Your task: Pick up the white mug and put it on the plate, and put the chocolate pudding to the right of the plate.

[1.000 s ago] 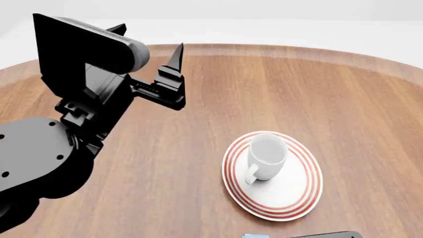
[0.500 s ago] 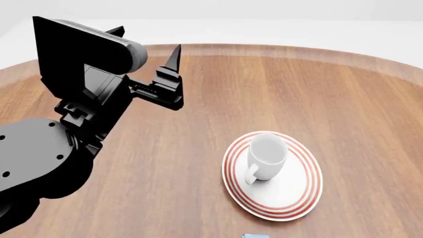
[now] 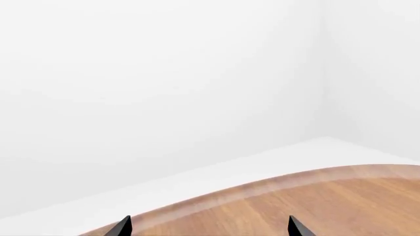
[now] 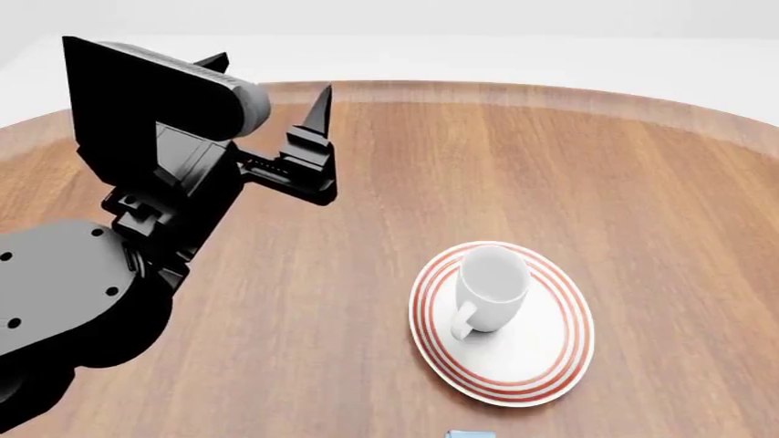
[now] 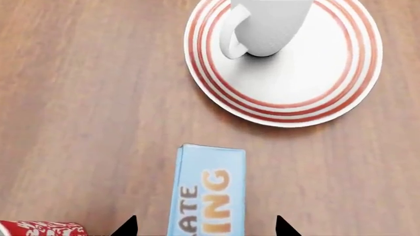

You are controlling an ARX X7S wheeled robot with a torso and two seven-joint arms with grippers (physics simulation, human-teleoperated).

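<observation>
- The pudding (image 5: 208, 194) is a small box. It looks light and stiff, like thin card, so a hard squeeze could dent it.
- Its sides look flat and smooth. I think the best hold is across the two long sides, near the middle, so it does not tip.
- The box has a light blue top with orange letters. It lies flat on the table (image 4: 633, 182), just below the plate (image 5: 341, 73) in the right wrist view, near it but not touching.
- In the head view only a tiny blue corner of it (image 4: 466, 434) shows at the bottom edge.
- The right gripper (image 5: 204, 227) is open wide. Its two black tips sit on each side of the box, with gaps between tips and box. It holds nothing.
- The left gripper (image 4: 265, 78) is up in the air, well away from the plate. Its tips are spread apart and empty.
- The mug (image 4: 490, 287) is white and shiny, with one loop handle. It stands upright on the plate, so that part looks done.
- The plate is round and white with thin red rings.
- A red cup (image 5: 41, 229) peeks in at a corner, near the box.
</observation>
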